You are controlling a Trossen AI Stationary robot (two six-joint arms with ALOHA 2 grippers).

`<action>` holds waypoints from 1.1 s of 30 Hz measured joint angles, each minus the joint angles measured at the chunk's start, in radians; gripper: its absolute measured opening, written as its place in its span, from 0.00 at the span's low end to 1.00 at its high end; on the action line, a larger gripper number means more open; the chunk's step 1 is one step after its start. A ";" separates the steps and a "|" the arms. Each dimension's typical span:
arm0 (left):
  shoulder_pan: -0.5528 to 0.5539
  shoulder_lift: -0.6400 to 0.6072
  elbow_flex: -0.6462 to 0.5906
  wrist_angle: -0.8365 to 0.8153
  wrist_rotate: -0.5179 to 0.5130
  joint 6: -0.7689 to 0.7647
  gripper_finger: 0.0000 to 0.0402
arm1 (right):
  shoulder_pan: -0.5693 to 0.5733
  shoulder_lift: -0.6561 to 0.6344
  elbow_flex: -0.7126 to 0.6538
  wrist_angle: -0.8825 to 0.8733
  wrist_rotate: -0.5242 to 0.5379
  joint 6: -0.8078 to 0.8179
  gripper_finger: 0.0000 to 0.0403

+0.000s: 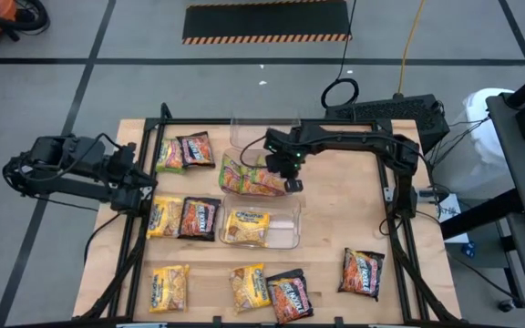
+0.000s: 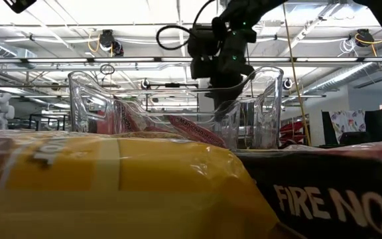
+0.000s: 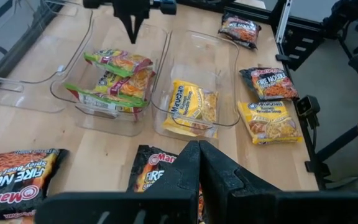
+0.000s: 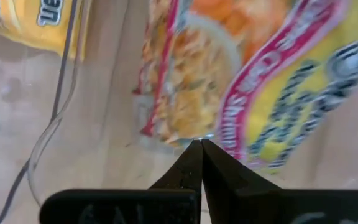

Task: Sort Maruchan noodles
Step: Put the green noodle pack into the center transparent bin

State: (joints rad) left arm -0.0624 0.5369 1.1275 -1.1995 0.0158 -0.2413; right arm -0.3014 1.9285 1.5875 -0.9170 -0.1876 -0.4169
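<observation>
Right tool (image 1: 293, 185) pinched together, empty, above green-yellow packets (image 1: 250, 177) in clear bin (image 1: 235, 137). Left tool (image 3: 199, 163) together, empty, over tabletop (image 1: 335, 219) left edge.

- Light wooden table top (image 1: 335, 228), bordered by a dark metal frame.
- Three clear plastic bins rest on it mid-table: far bin (image 1: 244, 132), middle bin (image 1: 285, 193), near bin (image 1: 285, 239).
- Far left: green-yellow packet (image 1: 170, 155) beside a dark brown packet (image 1: 195, 148).
- Left, mid-depth: yellow packet (image 1: 165, 217) beside a dark packet (image 1: 200, 218).
- Near edge: yellow packet (image 1: 169, 287), yellow packet (image 1: 248, 287), dark packet (image 1: 290, 295), the last two touching or overlapping.
- Near right: dark packet (image 1: 362, 272), lying apart.
</observation>
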 joint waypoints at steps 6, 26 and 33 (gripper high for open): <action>0.000 0.000 0.000 0.000 0.000 0.000 0.02 | 0.000 0.000 -0.070 0.015 -0.002 0.031 0.00; 0.000 0.000 0.000 0.000 0.000 -0.010 0.02 | 0.000 0.000 -0.147 0.295 -0.080 0.027 0.00; 0.000 0.000 0.000 0.000 0.000 -0.030 0.02 | -0.007 0.000 -0.147 0.308 -0.079 0.009 0.00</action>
State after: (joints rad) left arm -0.0624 0.5369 1.1275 -1.1995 0.0162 -0.2716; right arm -0.3082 1.9285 1.4403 -0.6092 -0.2662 -0.4079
